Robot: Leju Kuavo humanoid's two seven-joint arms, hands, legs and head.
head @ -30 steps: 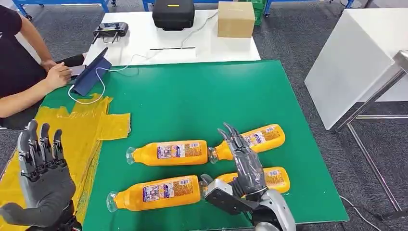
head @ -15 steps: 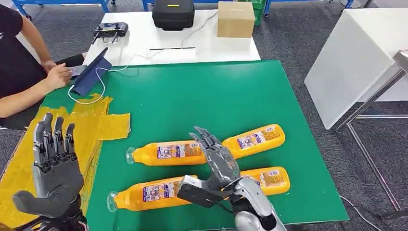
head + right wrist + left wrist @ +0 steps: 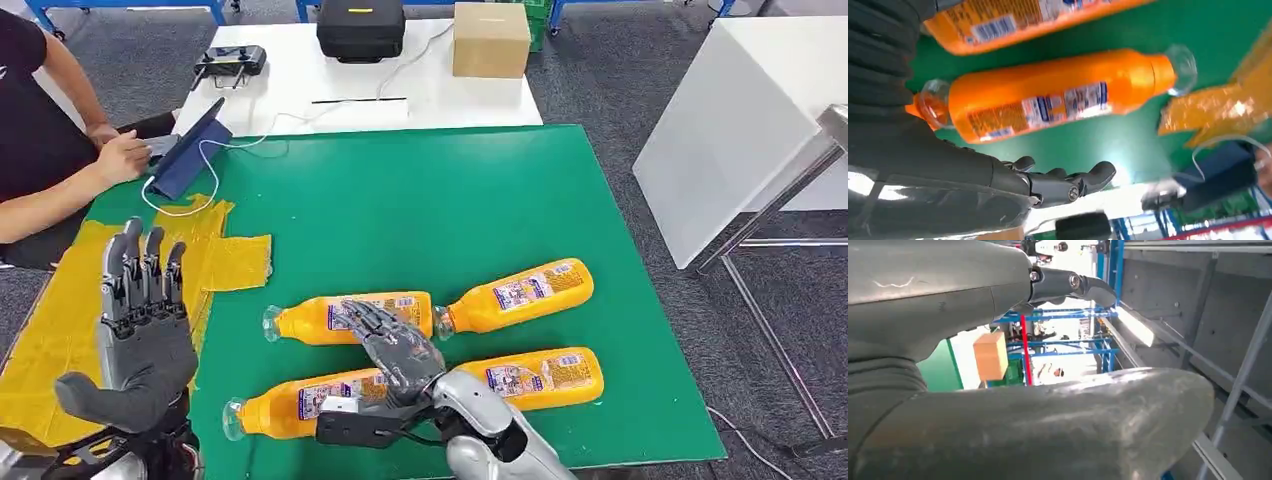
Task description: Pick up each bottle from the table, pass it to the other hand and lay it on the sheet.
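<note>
Hovering with spread, empty fingers, the right hand [image 3: 395,352] should settle squarely around the near-left orange bottle [image 3: 300,403]. At nine o'clock, the left hand [image 3: 143,335] waits upright, fingers released.

I see the green counter [image 3: 420,200] carrying four orange bottles [image 3: 525,292] lying on their sides, with the yellow sheet [image 3: 60,310] at its left edge.

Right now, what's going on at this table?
Four orange bottles lie on the green table, none on the yellow sheet yet. The right robot hand, fingers spread, hovers above the two left bottles, the far-left bottle and the near-left bottle, holding nothing. The left robot hand is raised open above the sheet, fingers pointing up. A person sits at the far left corner by a tablet.
</note>
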